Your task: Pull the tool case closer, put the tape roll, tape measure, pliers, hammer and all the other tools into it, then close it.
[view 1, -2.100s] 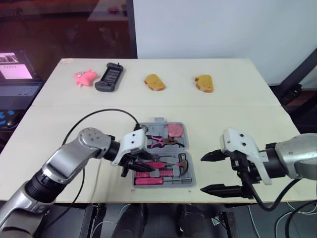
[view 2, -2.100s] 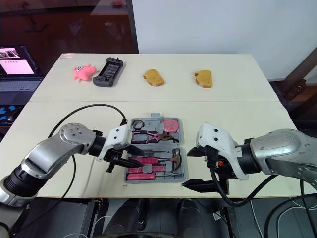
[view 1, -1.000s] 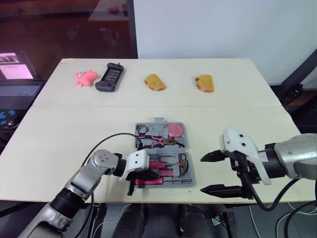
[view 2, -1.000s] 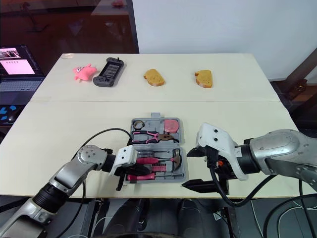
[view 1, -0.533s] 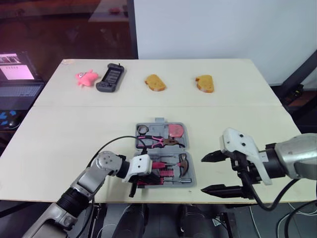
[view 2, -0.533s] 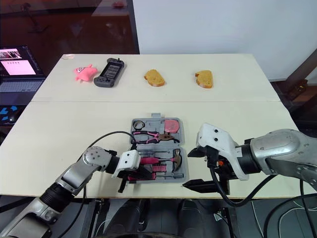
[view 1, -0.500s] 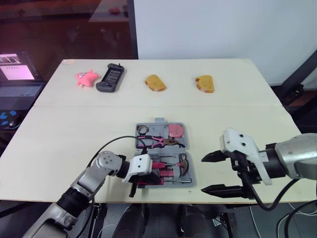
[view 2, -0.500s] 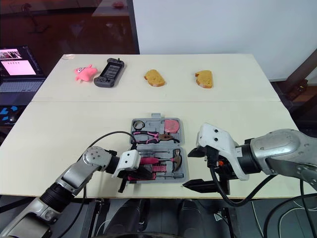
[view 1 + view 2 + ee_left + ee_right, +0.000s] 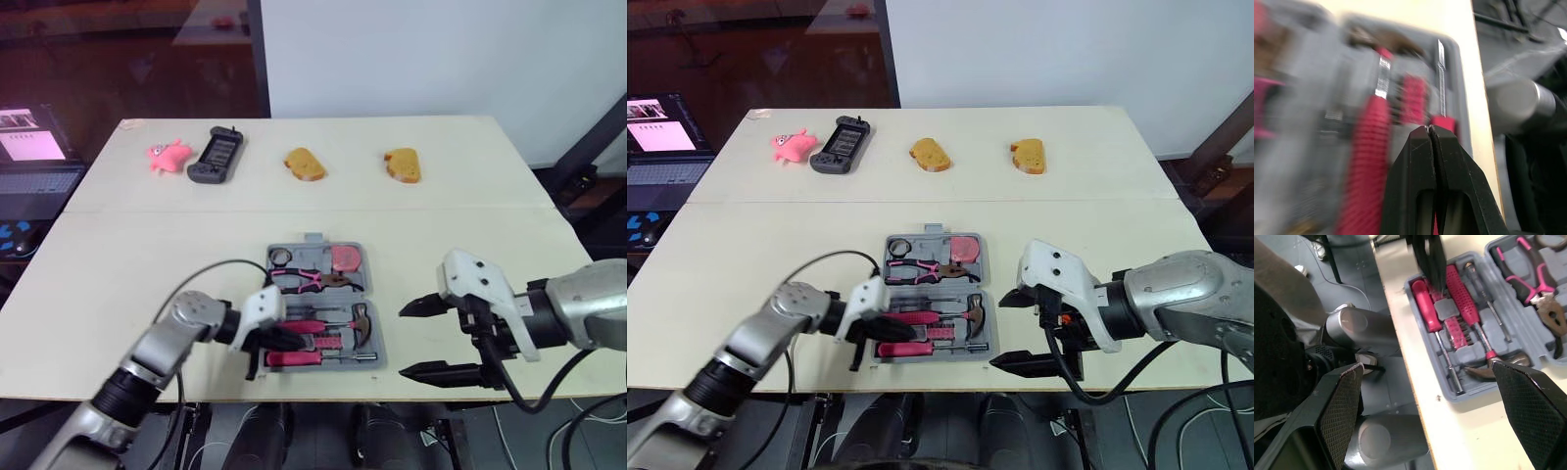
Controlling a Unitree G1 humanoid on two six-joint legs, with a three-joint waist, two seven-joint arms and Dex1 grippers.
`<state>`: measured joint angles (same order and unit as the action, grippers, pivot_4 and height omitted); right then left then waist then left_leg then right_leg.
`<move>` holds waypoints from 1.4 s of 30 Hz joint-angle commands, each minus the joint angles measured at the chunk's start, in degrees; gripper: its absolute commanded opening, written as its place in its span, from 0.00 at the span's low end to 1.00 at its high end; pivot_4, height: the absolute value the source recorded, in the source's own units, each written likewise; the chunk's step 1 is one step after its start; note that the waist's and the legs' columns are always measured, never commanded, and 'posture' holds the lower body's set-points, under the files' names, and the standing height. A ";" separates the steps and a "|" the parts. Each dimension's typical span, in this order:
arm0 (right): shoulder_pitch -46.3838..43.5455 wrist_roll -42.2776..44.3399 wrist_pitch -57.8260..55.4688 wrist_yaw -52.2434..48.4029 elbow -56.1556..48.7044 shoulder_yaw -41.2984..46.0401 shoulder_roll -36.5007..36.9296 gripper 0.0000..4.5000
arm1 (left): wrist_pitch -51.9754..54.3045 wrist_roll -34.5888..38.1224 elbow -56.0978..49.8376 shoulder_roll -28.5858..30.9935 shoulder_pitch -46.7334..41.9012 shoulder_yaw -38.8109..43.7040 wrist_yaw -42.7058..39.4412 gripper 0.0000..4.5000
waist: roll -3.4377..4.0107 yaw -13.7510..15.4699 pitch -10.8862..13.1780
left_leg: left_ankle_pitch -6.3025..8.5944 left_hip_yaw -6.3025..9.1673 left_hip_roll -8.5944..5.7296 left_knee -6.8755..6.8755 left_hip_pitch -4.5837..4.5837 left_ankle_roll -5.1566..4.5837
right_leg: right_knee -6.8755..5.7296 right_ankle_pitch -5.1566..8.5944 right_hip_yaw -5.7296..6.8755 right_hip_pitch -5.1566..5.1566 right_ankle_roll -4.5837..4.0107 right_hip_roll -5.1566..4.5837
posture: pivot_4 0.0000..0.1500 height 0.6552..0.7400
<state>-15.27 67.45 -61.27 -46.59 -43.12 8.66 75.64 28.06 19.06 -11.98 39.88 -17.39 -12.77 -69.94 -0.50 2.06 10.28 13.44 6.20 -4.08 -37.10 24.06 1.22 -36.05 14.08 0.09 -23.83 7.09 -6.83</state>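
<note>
Tool case [image 9: 333, 297] open beneath left end effector [image 9: 284, 340]

Count on the bench:
- 1 tool case [image 9: 369, 294]
- in it: 1 pliers [image 9: 312, 280], 1 tape measure [image 9: 346, 258], 1 tape roll [image 9: 281, 257], 1 hammer [image 9: 1462, 293]
- also in it: 2 screwdrivers, a red-handled screwdriver [image 9: 1426, 303] and a thin screwdriver [image 9: 1488, 308]
- 2 bread: left bread slice [image 9: 305, 164], right bread slice [image 9: 403, 164]
- 1 pink toy [image 9: 167, 154]
- 1 black handheld [image 9: 217, 154]
- beside the bench, not on it: 1 laptop [image 9: 37, 162]
- 2 grippers: left gripper [image 9: 269, 343], right gripper [image 9: 403, 342]
</note>
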 commanded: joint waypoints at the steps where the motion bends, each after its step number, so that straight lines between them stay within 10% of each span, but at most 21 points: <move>1: 1.84 -1.79 2.08 -2.93 0.06 3.23 -0.16 1.00 | 3.44 4.55 -4.68 3.70 1.58 4.96 -1.02 0.02 | 0.04 0.03 0.00 | 0.00 0.00 -0.01 0.00 0.00 0.00 | 0.01 0.00 0.00 0.01 0.00 -0.01 | 1.00 1.00; 12: 16.29 -16.08 12.32 -13.72 2.62 8.50 -1.30 1.00 | 3.16 9.21 -4.52 17.06 11.93 21.81 -3.56 0.02 | 0.05 0.07 0.06 | 0.02 -0.04 0.01 0.03 -0.01 0.01 | 0.08 0.04 0.00 0.03 -0.06 -0.01 | 1.00 1.00; 24: 14.18 -35.42 28.90 -9.52 11.63 -2.20 -13.33 1.00 | -9.21 3.15 7.18 15.61 13.40 21.99 -0.95 0.02 | 0.11 0.01 0.08 | 0.02 -0.05 0.02 0.06 0.02 0.02 | 0.06 0.04 -0.04 -0.06 -0.08 -0.03 | 1.00 1.00; 34: -1.50 -52.18 43.85 -16.16 36.33 -18.87 -21.77 0.01 | -24.48 -4.72 20.31 7.75 7.18 14.69 0.48 0.00 | 0.10 0.01 0.09 | 0.01 -0.06 -0.02 0.07 0.03 0.04 | -0.01 -0.09 -0.03 -0.12 0.11 0.00 | 1.00 1.00; 42: -7.30 -60.74 50.32 -17.45 48.88 -24.06 -27.02 0.01 | -30.42 -9.86 30.20 0.15 -0.76 9.45 3.84 0.00 | 0.10 -0.43 0.08 | -0.03 -0.05 -0.08 0.03 -0.01 0.09 | -0.13 -0.13 -0.02 -0.12 0.16 0.06 | 1.00 1.00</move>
<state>-21.04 8.14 -12.59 -63.71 4.83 -15.47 49.10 -0.66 10.30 17.57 40.38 -17.11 -2.64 -66.69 -0.39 1.63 10.36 13.41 6.16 -4.18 -37.07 24.04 1.31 -36.19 13.91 0.07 -23.94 7.32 -6.77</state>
